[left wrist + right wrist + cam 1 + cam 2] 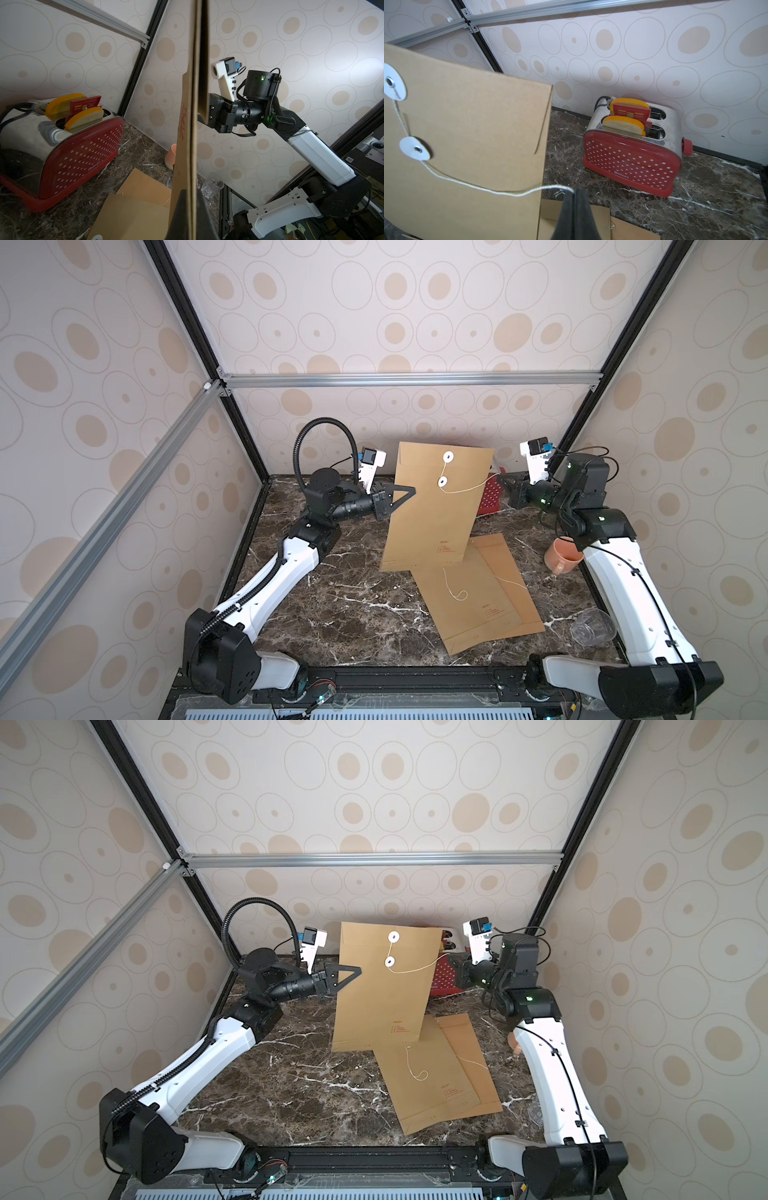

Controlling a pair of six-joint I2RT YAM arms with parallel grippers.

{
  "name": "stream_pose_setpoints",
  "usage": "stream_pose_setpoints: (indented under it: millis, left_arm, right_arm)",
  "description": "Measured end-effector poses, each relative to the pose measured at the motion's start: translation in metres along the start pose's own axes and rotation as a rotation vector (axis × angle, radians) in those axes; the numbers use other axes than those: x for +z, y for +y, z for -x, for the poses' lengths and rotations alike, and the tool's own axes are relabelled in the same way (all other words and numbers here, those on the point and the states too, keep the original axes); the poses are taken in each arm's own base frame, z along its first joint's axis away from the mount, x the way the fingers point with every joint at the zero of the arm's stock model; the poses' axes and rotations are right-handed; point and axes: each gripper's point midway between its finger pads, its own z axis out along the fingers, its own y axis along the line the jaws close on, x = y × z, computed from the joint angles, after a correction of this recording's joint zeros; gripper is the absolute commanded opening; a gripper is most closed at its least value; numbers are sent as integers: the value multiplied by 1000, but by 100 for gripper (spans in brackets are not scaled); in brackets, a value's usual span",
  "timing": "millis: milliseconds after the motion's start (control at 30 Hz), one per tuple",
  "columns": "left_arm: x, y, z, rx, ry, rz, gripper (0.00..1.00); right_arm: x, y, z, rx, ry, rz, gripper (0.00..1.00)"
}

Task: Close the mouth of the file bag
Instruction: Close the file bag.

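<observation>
A brown file bag (436, 514) (382, 998) hangs upright over the table, its flap folded down. My left gripper (408, 492) (355, 972) (192, 199) is shut on the bag's left edge, with a finger on each face of it. The white string (461, 490) (488, 190) runs from the upper disc (448, 456) (392, 82) down past the lower disc (443, 481) (415, 148). From there it sags out past the bag's right edge. My right gripper (500, 477) (452, 958) (574, 190) is shut on the string's end.
Two more brown file bags (478, 601) lie flat on the marble table (332, 605), overlapping, below the hanging bag. A red toaster (631, 162) (79, 153) stands at the back wall behind it. An orange cup (561, 556) and a clear plastic cup (592, 626) sit beside my right arm.
</observation>
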Motion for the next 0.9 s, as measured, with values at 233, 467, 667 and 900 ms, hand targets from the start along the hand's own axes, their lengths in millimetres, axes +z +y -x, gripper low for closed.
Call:
stream_pose_setpoints:
  millis: [233, 467, 667, 900]
  left_arm:
    - [0, 1, -2, -2, 8, 5, 0]
    - [-1, -1, -1, -1, 7, 4, 0]
    - [-1, -1, -1, -2, 7, 4, 0]
    - [-1, -1, -1, 0, 6, 3, 0]
  right_arm:
    - [-3, -12, 20, -7, -31, -30, 0]
    - [-1, -11, 28, -13, -44, -9, 0]
    - [-5, -6, 37, -29, -70, 3, 0]
    - [-12, -6, 54, -46, -93, -10, 0]
